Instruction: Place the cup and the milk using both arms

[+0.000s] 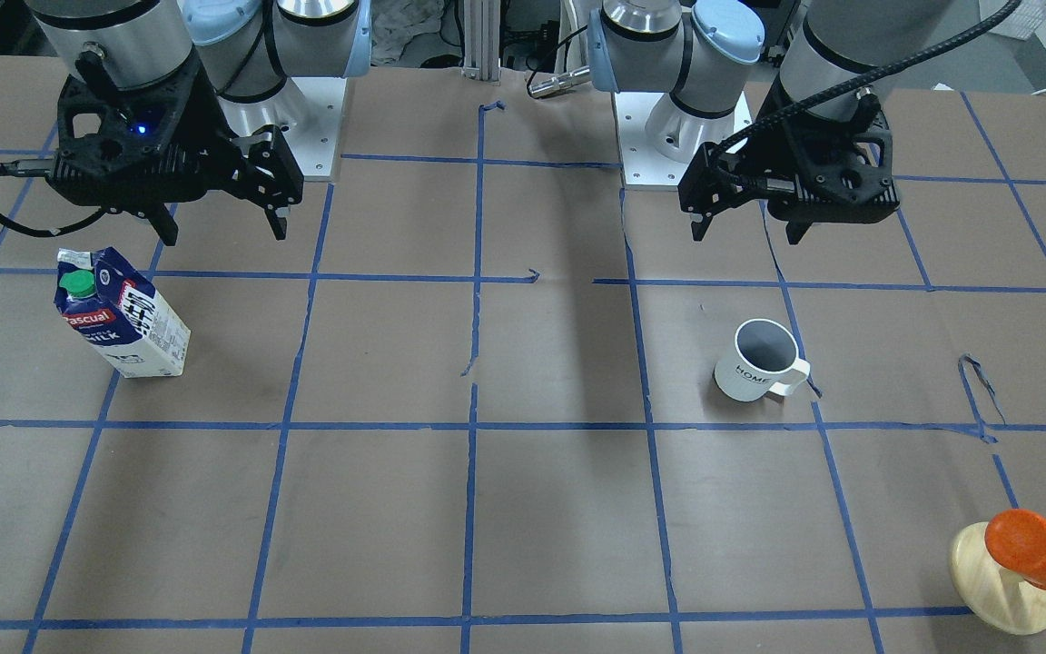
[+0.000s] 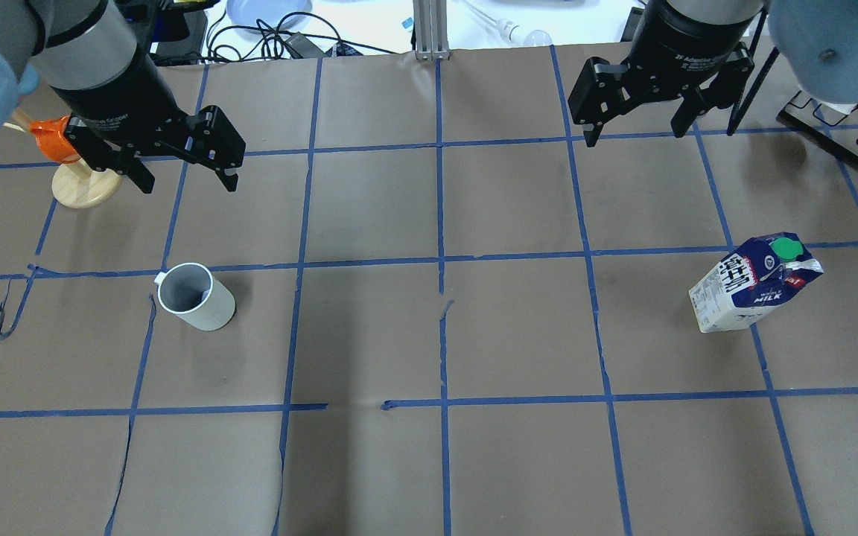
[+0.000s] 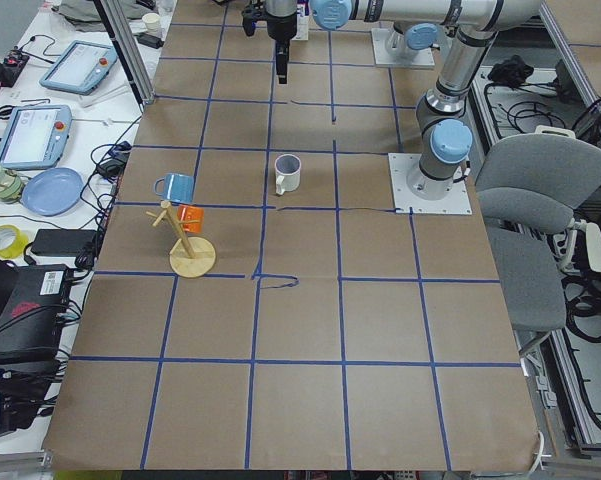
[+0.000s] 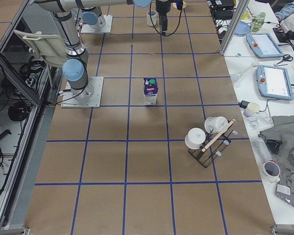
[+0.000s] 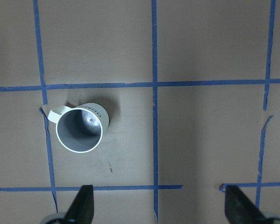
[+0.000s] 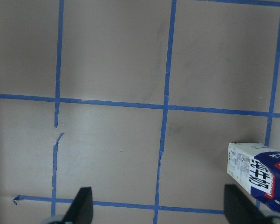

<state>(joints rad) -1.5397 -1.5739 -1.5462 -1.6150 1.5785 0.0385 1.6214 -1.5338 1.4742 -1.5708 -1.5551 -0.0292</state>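
Step in hand, as I judge it: approach, with nothing grasped yet. Overhead view, dial centred on the table: the cup (image 2: 196, 296) stands upright at 9 o'clock and the milk (image 2: 753, 283) stands upright at 3 o'clock, well apart. The left gripper (image 2: 189, 184) hangs above the table, jaws spread wide, holding nothing. The right gripper (image 2: 634, 134) hangs at 11 o'clock of the milk, equally wide and empty. Next move probably calls for the left to shift toward 9 o'clock and descend over the cup, and the right toward 5 o'clock to centre on the carton. Count: one cup to place, one milk, two grippers, one orange object (image 1: 1036, 545) on a stand.
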